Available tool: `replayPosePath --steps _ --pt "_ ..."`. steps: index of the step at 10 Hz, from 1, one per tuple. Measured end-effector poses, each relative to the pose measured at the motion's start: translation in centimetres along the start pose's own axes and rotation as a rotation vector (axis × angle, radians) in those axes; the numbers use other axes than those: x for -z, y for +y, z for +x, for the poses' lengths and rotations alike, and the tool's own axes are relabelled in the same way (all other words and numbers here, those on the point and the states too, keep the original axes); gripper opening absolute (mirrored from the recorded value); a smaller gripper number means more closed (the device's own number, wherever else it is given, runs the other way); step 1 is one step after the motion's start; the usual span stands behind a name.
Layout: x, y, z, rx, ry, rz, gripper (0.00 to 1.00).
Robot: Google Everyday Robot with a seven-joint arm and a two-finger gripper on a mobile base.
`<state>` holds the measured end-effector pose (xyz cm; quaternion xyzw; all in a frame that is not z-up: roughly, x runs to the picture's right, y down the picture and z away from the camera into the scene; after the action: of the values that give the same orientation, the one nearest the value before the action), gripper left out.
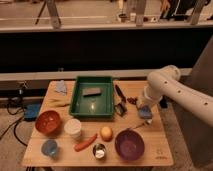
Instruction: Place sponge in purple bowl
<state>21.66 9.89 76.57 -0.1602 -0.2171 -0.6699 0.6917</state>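
The blue sponge (145,112) is at the tip of my gripper (144,108), at the right side of the wooden table (150,156). The gripper is shut on it and holds it well above the tabletop. My white arm (172,87) reaches in from the right. The purple bowl (129,145) stands empty at the table's front, a little left of the sponge and nearer to the camera.
A green tray (92,97) holding a grey block sits mid-table. A black tool (120,95) and clip lie beside it. An orange bowl (48,122), white cup (73,128), blue cup (49,148), carrot (85,143), orange fruit (106,133) and small can (99,151) stand in front.
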Motion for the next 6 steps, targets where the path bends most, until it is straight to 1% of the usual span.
replayPosePath --steps 4,6 --pt "0.4 -0.8 -1.3 0.028 -0.010 -0.007 0.05" --pt "1.1 -1.2 -3.1 0.043 -0.012 -0.010 0.05"
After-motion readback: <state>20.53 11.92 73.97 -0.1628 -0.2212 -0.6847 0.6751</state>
